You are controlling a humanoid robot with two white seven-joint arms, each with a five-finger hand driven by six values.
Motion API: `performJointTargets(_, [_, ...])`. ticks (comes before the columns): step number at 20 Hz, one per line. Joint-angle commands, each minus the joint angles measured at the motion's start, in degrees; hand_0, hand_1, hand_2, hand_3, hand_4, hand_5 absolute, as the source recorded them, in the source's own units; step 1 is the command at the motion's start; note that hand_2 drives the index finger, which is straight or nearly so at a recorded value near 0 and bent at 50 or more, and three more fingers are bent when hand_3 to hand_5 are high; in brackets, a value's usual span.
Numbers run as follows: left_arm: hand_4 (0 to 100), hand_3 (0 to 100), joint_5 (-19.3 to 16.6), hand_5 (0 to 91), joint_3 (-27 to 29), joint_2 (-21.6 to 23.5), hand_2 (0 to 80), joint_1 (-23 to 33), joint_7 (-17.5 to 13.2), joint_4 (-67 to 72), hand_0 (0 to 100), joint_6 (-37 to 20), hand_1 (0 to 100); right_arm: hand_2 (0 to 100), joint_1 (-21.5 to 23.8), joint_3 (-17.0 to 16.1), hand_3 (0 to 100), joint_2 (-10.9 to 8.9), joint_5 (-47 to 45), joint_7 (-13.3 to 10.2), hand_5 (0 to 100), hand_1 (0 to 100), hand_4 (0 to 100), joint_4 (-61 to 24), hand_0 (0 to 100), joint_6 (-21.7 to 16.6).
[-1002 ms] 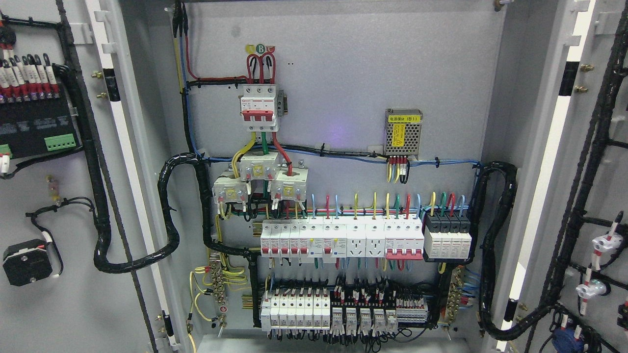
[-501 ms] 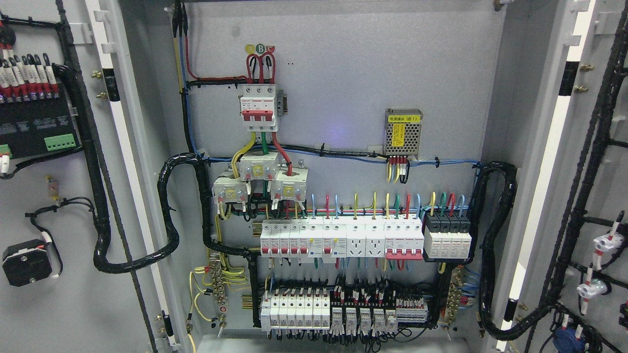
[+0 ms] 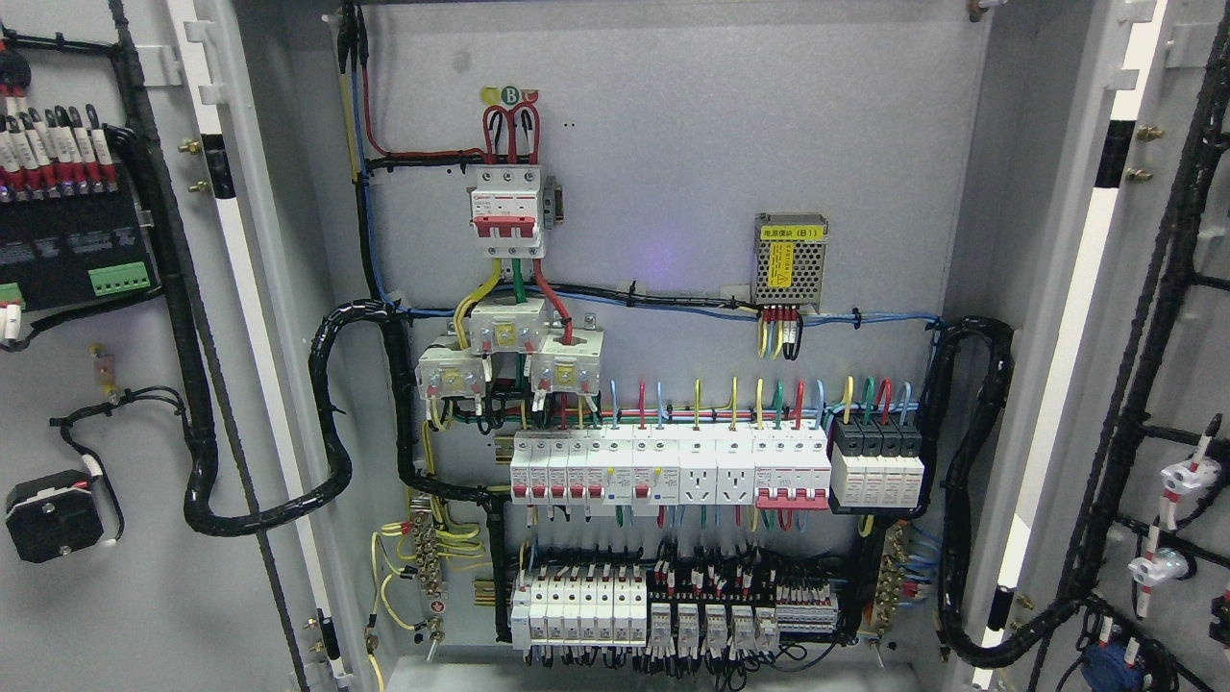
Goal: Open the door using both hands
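A grey electrical cabinet fills the head view with both doors swung wide. The left door point(image 3: 144, 596) shows its inner face with a black terminal block and a black latch box. The right door point(image 3: 1187, 365) also shows its inner face, with black cable looms and indicator lamp backs. Between them the back panel point(image 3: 673, 144) carries a red-and-white main breaker point(image 3: 507, 210), a row of white breakers point(image 3: 668, 468) and lower terminal rows. Neither of my hands nor any arm shows in this view.
Thick black corrugated cable looms point(image 3: 332, 423) run from the left door into the cabinet, and another loom point(image 3: 966, 500) runs to the right door. A small meshed power supply point(image 3: 791, 258) sits at the upper right of the panel. The cabinet floor edge point(image 3: 634, 673) lies at the bottom.
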Motion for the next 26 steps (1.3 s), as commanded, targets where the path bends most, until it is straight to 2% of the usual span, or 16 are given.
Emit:
performJointTargets(1, [0, 0, -0.13, 0.0, -5.3, -2.54, 0.0, 1.44, 0.15, -9.15, 0, -0.14, 0, 0, -0.31, 4.31, 0, -1.48, 0.11, 0.03, 0, 0, 0, -2.0, 38, -0.01])
performJointTargets(4, [0, 0, -0.57, 0.0, -9.07, -3.5, 0.0, 3.63, 0.15, -10.9, 0, -0.14, 0, 0, -0.83, 7.65, 0, -2.98, 0.2, 0.03, 0, 0, 0, -2.01, 38, -0.01])
performJointTargets(7, [0, 0, -1.36, 0.0, -13.64, -4.99, 0.0, 5.74, 0.15, -13.54, 0, -0.05, 0, 0, -1.71, 12.04, 0, -3.16, 0.64, 0.03, 0, 0, 0, -1.83, 38, -0.01])
performJointTargets(11, [0, 0, -4.96, 0.0, -19.09, -9.03, 0.0, 6.53, 0.15, -16.44, 0, -0.14, 0, 0, -2.33, 20.64, 0, -2.98, 4.14, 0.03, 0, 0, 0, -1.22, 38, 0.43])
performJointTargets(14, [0, 0, -10.05, 0.0, -22.61, -12.37, 0.0, 9.25, 0.23, -18.11, 0, -0.31, 0, 0, -2.42, 25.84, 0, -1.32, 10.03, 0.03, 0, 0, 0, 1.24, 38, 0.43])
performJointTargets(17, [0, 0, -15.85, 0.0, -25.69, -15.98, 0.0, 13.11, 0.23, -18.38, 0, -0.75, 0, 0, -2.33, 29.89, 0, 1.32, 14.25, 0.03, 0, 0, 0, 4.75, 38, 0.51])
performJointTargets(20, [0, 0, -20.25, 0.0, -28.67, -17.48, 0.0, 18.91, 0.23, -18.12, 0, -0.75, 0, 0, -1.89, 33.31, 0, 1.85, 14.62, 0.03, 0, 0, 0, 8.62, 38, 0.43])
performJointTargets(21, [0, 0, -21.39, 0.0, -29.29, -18.26, 0.0, 20.84, 0.23, -17.77, 0, -0.67, 0, 0, -1.89, 34.54, 0, 1.94, 14.7, 0.03, 0, 0, 0, 10.2, 38, 0.43])
performJointTargets(23, [0, 0, -23.07, 0.0, -29.56, -18.45, 0.0, 23.75, 0.58, -17.33, 0, -0.4, 0, 0, -1.8, 36.13, 0, 3.6, 14.79, 0.03, 0, 0, 0, 13.89, 38, 0.43])
performJointTargets(26, [0, 0, -23.16, 0.0, -29.04, -18.01, 0.0, 24.81, 0.76, -12.95, 0, -0.14, 0, 0, -1.54, 37.98, 0, 3.96, 14.88, 0.03, 0, 0, 0, 18.9, 38, 0.07])
